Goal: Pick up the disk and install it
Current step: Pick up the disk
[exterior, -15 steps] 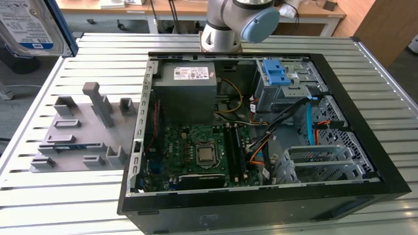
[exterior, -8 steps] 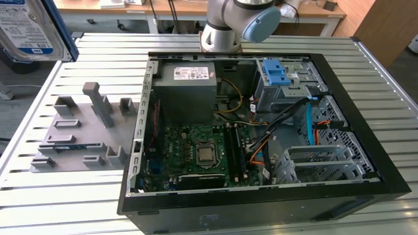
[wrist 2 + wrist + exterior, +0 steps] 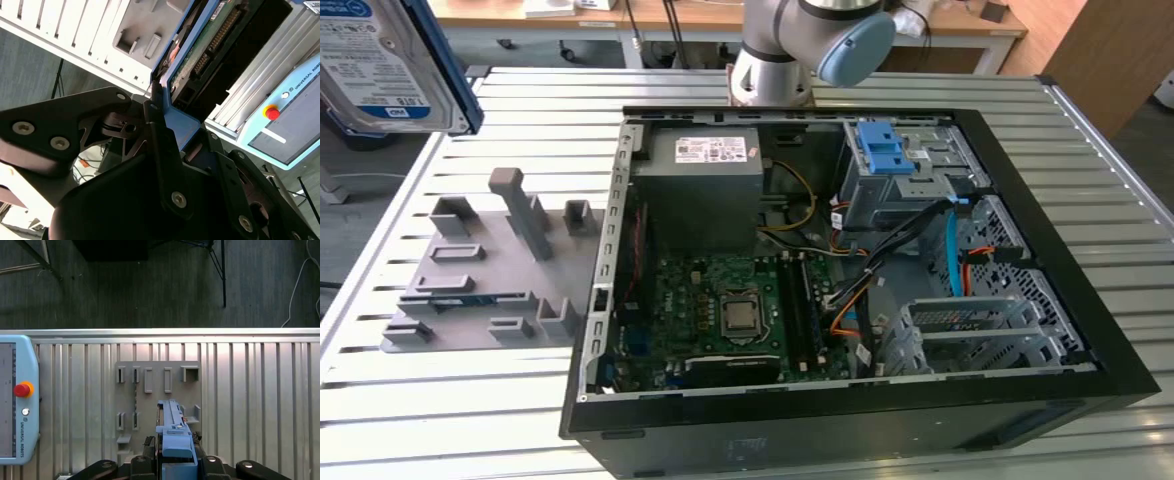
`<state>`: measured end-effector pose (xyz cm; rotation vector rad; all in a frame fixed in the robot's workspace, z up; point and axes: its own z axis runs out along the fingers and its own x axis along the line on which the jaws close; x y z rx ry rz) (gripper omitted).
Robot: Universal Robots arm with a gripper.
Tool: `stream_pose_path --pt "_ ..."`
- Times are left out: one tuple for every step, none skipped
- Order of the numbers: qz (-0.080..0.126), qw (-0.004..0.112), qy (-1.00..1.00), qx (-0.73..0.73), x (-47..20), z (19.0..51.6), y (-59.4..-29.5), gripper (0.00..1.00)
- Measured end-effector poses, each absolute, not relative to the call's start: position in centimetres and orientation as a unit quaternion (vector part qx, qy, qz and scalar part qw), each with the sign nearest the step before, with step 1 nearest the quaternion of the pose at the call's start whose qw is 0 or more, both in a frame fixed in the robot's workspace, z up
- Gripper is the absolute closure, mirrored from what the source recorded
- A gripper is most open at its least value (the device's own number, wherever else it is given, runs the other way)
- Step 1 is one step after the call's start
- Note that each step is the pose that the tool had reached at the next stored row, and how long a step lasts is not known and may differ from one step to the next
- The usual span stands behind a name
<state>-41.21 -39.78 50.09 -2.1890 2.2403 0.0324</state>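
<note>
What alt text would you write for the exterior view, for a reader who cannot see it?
The disk hangs close to the camera at the exterior view's upper left, raised off a slatted metal table. An open computer case lies on the table, with a grey parts fixture beside it on the exterior view's left and the robot arm's base beyond it.

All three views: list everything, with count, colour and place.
disk: one, silver, blue-framed, aloft at the exterior view's upper left
table: one, silver, slatted, beneath the scene
case: one, black, on the table
power supply: one, grey, inside the case
motherboard: one, green, inside the case
latch bracket: one, blue, inside the case
fixture plate: one, grey, beside the case
teach pendant: one, pale blue, on the table
arm: one, grey and blue, behind the case
gripper: one, black, shut on the disk
</note>
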Motion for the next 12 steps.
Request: stream_pose_path --pt "0.010 0.005 0.715 -0.699 -41.1 50.1 -39.9 0.64" --pt "0.010 0.005 0.715 -0.699 -41.0 50.1 -40.1 0.64" --pt "0.010 0.005 0.715 -0.699 -40.9 50.1 -40.2 0.64" --pt "0.010 0.005 0.715 -0.699 -40.9 50.1 -40.3 0.64" --pt "0.010 0.005 0.715 -0.699 -40.8 50.1 -40.5 0.64" --pt "0.010 0.005 0.715 -0.699 -40.7 50.1 -40.6 0.64" --pt "0.010 0.005 0.715 -0.699 -40.6 50.1 -40.8 0.64" --pt "0.010 0.005 0.715 -0.699 -40.5 50.1 -40.9 0.64" --pt "0.010 0.005 0.715 -0.699 -40.4 50.1 -41.1 0.64" --pt "0.010 0.005 0.715 -0.699 -40.4 50.1 -41.2 0.64" --pt "0.010 0.005 0.715 -0.699 -40.3 50.1 -41.4 0.64" --pt "0.010 0.005 0.715 -0.699 -40.2 50.1 -41.5 0.64"
